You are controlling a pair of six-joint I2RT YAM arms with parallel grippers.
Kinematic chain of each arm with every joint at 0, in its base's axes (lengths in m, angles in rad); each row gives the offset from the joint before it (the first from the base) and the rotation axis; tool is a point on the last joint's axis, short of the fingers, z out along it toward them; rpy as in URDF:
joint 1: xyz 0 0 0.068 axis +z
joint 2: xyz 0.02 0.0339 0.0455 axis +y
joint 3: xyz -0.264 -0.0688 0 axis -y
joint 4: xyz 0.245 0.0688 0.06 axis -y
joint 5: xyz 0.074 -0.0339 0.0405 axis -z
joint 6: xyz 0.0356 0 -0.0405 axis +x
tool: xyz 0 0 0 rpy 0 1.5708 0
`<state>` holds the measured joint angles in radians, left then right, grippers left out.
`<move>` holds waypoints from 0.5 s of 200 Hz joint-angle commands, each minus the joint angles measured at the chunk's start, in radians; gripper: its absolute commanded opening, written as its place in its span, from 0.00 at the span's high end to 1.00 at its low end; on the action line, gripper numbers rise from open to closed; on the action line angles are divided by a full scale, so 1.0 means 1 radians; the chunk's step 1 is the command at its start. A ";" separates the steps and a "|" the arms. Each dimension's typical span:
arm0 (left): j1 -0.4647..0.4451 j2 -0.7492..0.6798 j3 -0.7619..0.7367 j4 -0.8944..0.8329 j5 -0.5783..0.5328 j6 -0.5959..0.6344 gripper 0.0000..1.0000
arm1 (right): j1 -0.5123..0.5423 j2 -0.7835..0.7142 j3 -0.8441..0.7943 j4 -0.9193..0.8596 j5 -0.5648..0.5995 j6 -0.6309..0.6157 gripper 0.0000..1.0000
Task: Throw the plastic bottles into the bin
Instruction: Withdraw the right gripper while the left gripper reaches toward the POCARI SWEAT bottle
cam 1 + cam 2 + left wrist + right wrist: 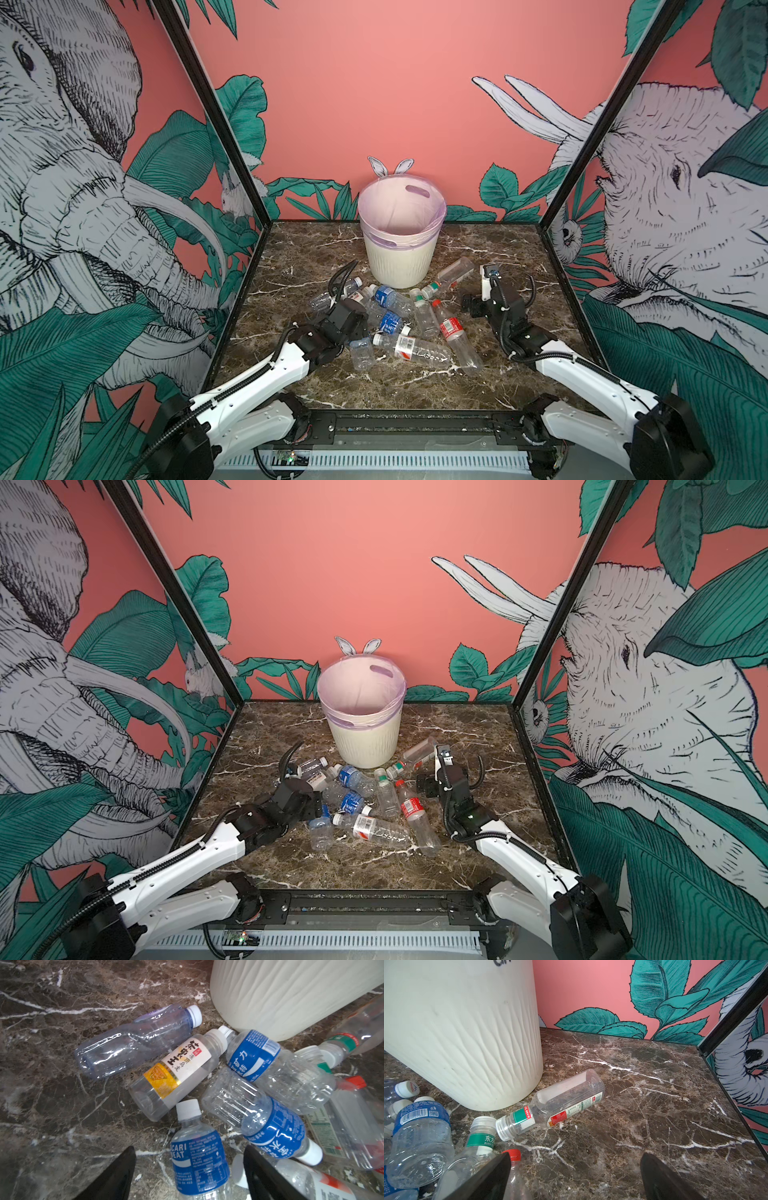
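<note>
The bin [401, 259] stands upright at the back middle of the marble table [528, 257], with a lilac bag [419, 208] folded over its rim. The plastic bottles [399, 320] lie on their sides in a loose heap on the table just in front of it. A green-banded bottle [556, 1103] lies at the heap's right edge, close beside the bin's base. The left gripper [188, 1147] sits low over the left part of the heap, its jaws apart on either side of a blue-labelled bottle [199, 1157] with a white cap, and a gap shows on one side. The right gripper [576, 1154] hovers to the right of the heap, jaws spread wide with only bare table between them. A red-capped bottle [515, 1176] lies by one finger.
</note>
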<state>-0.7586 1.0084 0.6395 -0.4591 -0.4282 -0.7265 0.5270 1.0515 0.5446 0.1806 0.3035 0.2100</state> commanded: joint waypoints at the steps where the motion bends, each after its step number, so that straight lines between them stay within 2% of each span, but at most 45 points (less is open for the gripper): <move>1: -0.014 0.009 0.015 -0.070 -0.027 -0.092 0.19 | -0.005 -0.002 0.001 0.053 0.008 0.020 0.01; 100: -0.036 0.104 -0.018 -0.016 0.071 -0.166 0.19 | -0.005 0.024 0.032 0.007 0.000 0.028 0.01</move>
<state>-0.7849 1.0885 0.6384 -0.4828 -0.3859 -0.8429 0.5270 1.0740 0.5453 0.1734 0.3023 0.2291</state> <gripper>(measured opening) 0.807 0.994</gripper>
